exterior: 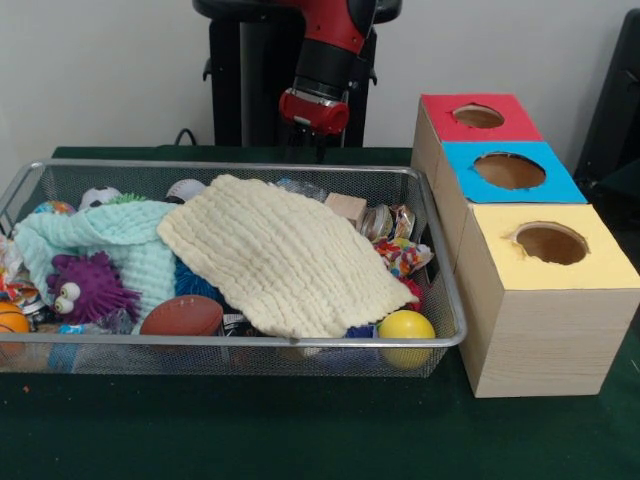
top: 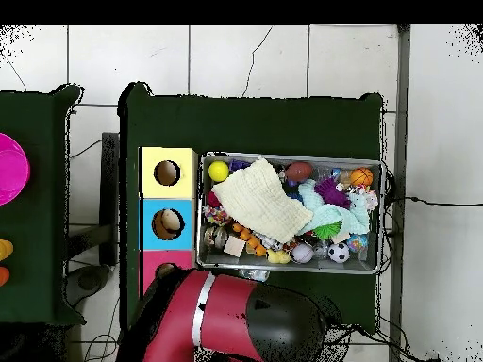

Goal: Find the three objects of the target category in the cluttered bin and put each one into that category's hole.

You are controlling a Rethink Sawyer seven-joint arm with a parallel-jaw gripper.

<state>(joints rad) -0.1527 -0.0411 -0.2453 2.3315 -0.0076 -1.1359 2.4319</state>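
A wire mesh bin (exterior: 440, 250) (top: 380, 217) holds a heap of toys. A cream cloth (exterior: 285, 255) (top: 259, 200) lies over the middle and a mint cloth (exterior: 120, 240) (top: 344, 217) beside it. Around them show a purple spiky toy (exterior: 88, 285) (top: 330, 191), a brown football (exterior: 182, 316) (top: 299, 171), a yellow ball (exterior: 406, 328) (top: 219, 171), an orange basketball (exterior: 10, 320) (top: 361, 176), a soccer ball (top: 338, 252) and a wooden block (exterior: 346, 208) (top: 234, 246). My gripper (exterior: 310, 140) hangs behind the bin's far rim, above the table and outside the bin.
Beside the bin stand three wooden boxes, each with a round hole: red (exterior: 478, 116) (top: 160, 269), blue (exterior: 510, 170) (top: 168, 224), yellow (exterior: 550, 243) (top: 167, 172). Something pale shows inside the blue hole. A pink disc (top: 9, 168) lies on a separate table.
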